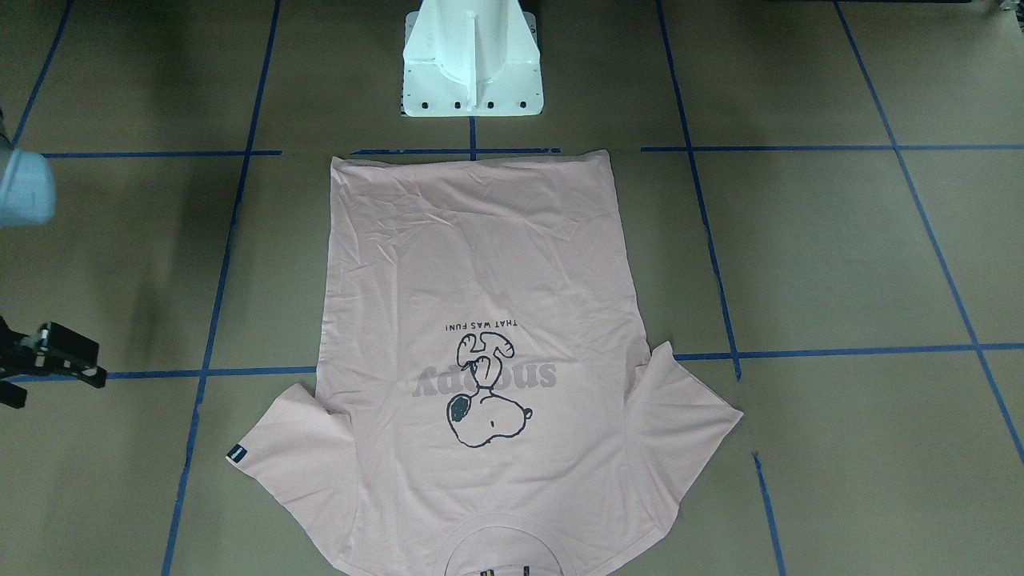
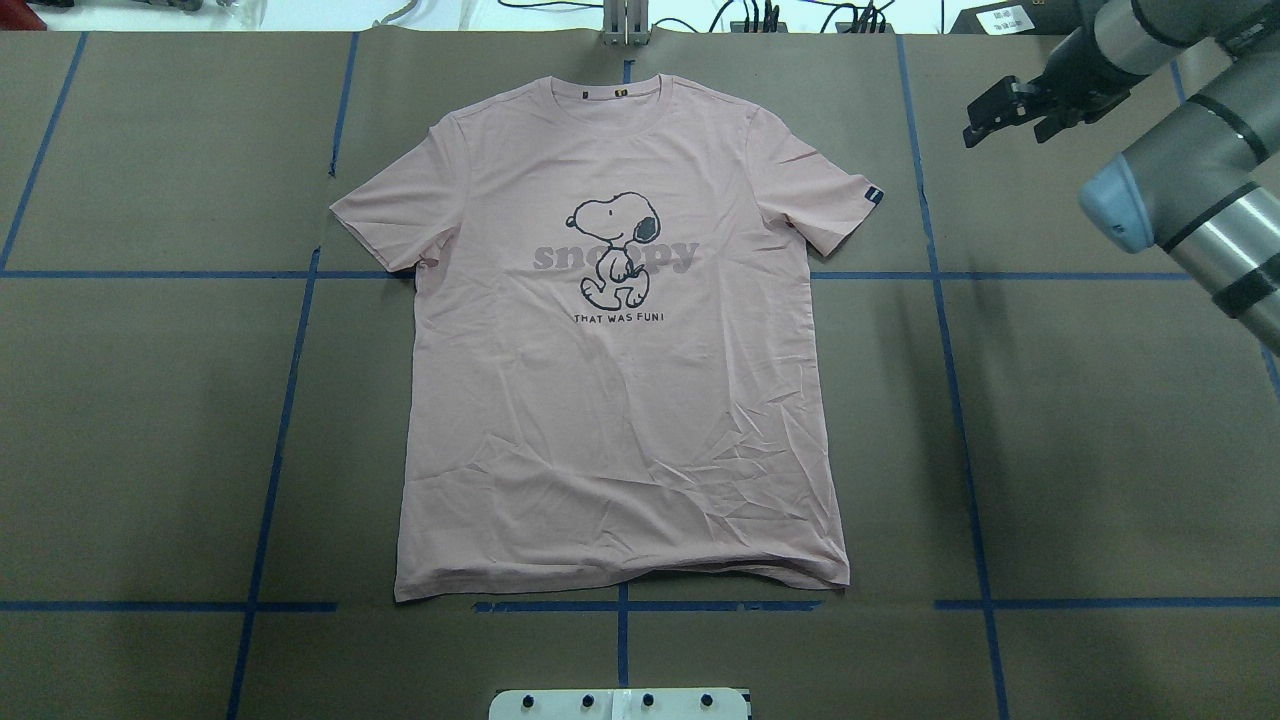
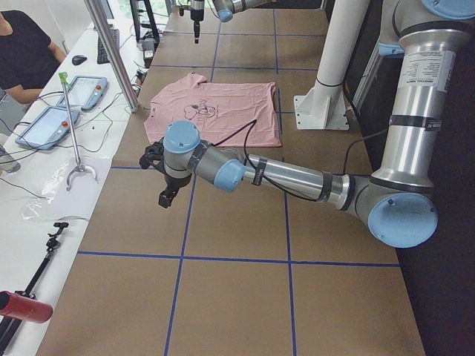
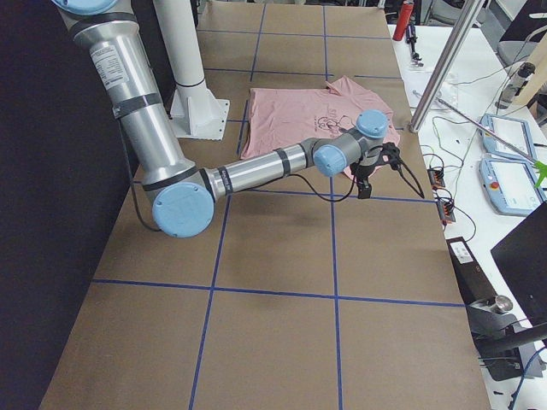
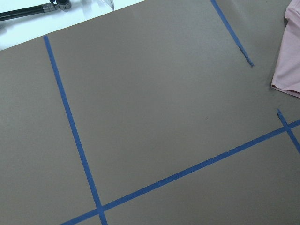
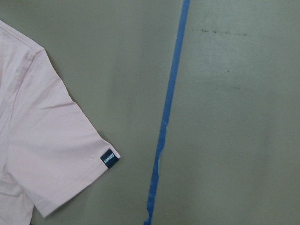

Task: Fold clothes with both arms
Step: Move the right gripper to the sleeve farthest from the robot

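Note:
The pale pink T-shirt point(image 2: 620, 400) lies flat on the table with the cartoon dog print facing up. Its collar point(image 2: 615, 92) is at the far edge and its hem is toward the robot's base. The sleeve with the small black tag point(image 2: 873, 196) spreads to the right, and the right wrist view shows that tag point(image 6: 108, 158) too. My right gripper point(image 2: 1005, 135) hovers off the cloth beyond this sleeve, open and holding nothing. My left gripper point(image 3: 165, 199) hangs over bare table well left of the shirt. It shows only in the exterior left view, and it is open and holding nothing.
Brown paper with blue tape lines point(image 2: 950, 350) covers the table. The white pedestal base point(image 1: 472, 72) stands just behind the hem. A side bench point(image 3: 52, 148) holds tablets, cables and tools, and a person point(image 3: 22, 44) sits at it.

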`<state>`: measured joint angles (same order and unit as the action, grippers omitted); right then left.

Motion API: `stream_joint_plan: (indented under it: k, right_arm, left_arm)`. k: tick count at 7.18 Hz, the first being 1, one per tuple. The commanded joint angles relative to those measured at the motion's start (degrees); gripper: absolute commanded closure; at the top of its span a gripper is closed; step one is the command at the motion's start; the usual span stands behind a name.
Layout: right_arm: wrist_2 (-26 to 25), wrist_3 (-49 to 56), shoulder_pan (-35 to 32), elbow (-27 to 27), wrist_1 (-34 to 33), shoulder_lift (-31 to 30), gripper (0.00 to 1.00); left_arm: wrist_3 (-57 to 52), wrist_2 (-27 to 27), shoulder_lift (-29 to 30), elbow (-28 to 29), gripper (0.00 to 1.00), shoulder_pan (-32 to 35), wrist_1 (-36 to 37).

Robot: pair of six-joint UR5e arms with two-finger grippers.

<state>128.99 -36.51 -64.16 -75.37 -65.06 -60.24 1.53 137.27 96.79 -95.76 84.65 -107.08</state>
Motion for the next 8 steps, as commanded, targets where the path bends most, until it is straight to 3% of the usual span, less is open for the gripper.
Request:
stream_joint_plan:
  k: [1, 3, 4, 5, 8]
  right_arm:
    - [-6.78, -5.23, 5.43, 10.55, 10.18, 5.2, 0.01]
    - [-9.7, -5.23, 8.86, 15.5, 10.48, 7.77, 0.01]
    - [-10.24, -5.15, 9.75, 16.56, 10.57, 8.04, 0.02]
    - [-10.42, -5.15, 10.28, 17.35, 10.48, 8.12, 0.05]
    - [-10.78, -5.06, 10.46, 19.29, 10.3, 9.79, 0.15]
  left_arm:
    - [3.37, -0.08, 1.47, 0.22, 0.0, -1.33, -0.15]
    - [6.44, -1.03, 3.48, 0.13, 0.0, -1.33, 0.03]
    - [8.29, -5.92, 5.32, -0.04, 0.0, -2.03, 0.12]
    - [9.09, -7.45, 5.78, 0.22, 0.0, -3.52, 0.12]
    - [9.19, -7.37, 5.96, 0.31, 0.0, -3.71, 0.12]
